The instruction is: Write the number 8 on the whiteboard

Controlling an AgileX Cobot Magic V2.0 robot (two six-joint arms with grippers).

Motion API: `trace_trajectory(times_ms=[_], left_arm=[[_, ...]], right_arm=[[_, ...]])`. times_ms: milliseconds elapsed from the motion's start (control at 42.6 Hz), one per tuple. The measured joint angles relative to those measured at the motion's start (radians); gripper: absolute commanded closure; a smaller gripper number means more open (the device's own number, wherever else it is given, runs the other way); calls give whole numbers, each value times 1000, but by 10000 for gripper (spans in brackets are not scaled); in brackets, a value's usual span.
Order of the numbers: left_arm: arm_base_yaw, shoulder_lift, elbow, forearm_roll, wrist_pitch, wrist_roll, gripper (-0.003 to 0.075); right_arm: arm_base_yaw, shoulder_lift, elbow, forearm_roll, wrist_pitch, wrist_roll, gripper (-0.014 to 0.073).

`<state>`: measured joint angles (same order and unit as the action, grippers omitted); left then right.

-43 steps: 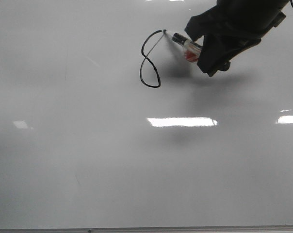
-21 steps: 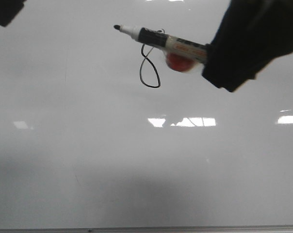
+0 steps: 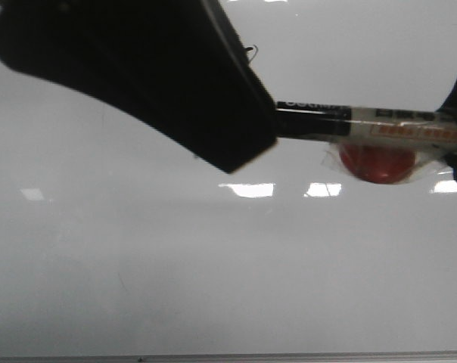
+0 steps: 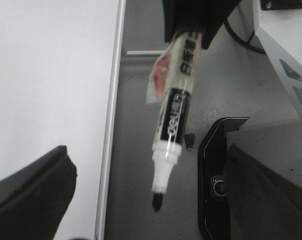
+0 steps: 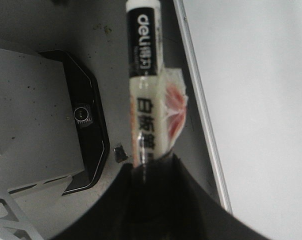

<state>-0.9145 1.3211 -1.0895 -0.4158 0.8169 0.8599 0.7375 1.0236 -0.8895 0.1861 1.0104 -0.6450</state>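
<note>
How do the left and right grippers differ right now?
The right gripper is shut on the marker; the left gripper is open and holds nothing. In the front view the left gripper fills the upper left and hides the marker's tip, while the right gripper shows only at the right edge. Both are black.
</note>
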Motion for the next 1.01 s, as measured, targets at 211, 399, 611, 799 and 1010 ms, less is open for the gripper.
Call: trace_trajectory(times_ms=[211,399,611,799,1010], left_arm=[[-32,46,0,-31,-47,18,305],[-32,46,-2,-46,-49,18,497],[-32,46,-4,-50,-39,19,615],[-34,46,-4,-50,-30,26,678],[-16,38,-6,8,-17,-61,678]], right_arm=[[0,0,0,2,4,-7,661],[0,0,0,2,4,-8,661],[0,0,0,4,0,-8,660],[0,0,0,2,0,-17,407],[-10,-11,0,-13,1,39,19]])
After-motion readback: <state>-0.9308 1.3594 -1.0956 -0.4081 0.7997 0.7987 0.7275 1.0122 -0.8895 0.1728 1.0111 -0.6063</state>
